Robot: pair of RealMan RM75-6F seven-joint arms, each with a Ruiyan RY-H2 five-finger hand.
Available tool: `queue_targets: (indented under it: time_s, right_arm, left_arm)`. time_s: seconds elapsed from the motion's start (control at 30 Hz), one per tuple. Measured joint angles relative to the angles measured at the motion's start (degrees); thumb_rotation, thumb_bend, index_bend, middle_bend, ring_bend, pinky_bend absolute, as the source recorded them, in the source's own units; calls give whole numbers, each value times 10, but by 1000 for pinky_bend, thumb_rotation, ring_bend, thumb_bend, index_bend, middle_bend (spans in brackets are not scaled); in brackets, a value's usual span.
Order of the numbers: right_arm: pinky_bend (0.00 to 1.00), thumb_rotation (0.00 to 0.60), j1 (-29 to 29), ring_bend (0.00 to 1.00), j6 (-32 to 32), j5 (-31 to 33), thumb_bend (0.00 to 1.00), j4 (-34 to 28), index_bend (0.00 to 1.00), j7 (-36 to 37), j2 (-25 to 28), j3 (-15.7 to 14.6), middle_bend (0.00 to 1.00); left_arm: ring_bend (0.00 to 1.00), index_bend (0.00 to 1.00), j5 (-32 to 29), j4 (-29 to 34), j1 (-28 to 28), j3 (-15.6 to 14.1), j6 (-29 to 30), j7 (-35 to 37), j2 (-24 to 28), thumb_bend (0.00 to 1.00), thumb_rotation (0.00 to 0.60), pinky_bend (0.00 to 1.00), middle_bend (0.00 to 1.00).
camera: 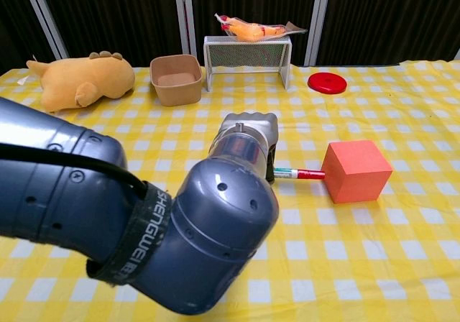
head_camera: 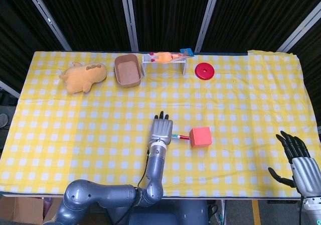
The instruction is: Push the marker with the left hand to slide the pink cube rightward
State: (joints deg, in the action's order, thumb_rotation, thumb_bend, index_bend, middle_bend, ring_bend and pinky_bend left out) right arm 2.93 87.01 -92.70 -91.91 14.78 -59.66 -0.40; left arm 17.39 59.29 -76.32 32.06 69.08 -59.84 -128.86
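The pink cube (head_camera: 200, 136) (camera: 357, 171) sits on the yellow checked cloth, right of centre. A red and white marker (head_camera: 180, 137) (camera: 298, 173) lies flat, its red tip against the cube's left face. My left hand (head_camera: 161, 130) (camera: 249, 136) lies palm down on the cloth with its fingers straight, pointing away from me. Its right side is at the marker's left end, and it holds the marker. My left forearm fills the near part of the chest view. My right hand (head_camera: 300, 162) hangs at the table's front right corner, fingers spread and empty.
Along the far edge stand a yellow plush toy (head_camera: 83, 77), a brown bowl (head_camera: 127, 70), a white wire rack (head_camera: 165, 62) with a packaged orange toy (camera: 253, 29) on top, and a red disc (head_camera: 204, 71).
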Motion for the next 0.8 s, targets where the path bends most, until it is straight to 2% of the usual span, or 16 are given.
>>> queue_targets:
  time_s: [0.23,0.43,0.63,0.8]
  right_arm:
    - [0,600,0,0,-1,3,320,0,0,-1,0,1,0]
    - [0,600,0,0,-2,2,321,0,0,-6,-1,0,0]
    - [0,600,0,0,-2,5,320,0,0,-8,-1,1,0]
    - [0,600,0,0,-4,7,321,0,0,-9,-1,3,0]
  left_arm:
    - [48,634,23,65,51,-31,19,1,48,456,600,174,166]
    - [49,635,40,148,108,-61,36,6,115,456,600,174,166]
    - [48,631,65,240,176,-108,49,22,200,456,600,173,167]
    - [48,622,98,304,235,-158,52,53,281,456,600,173,166]
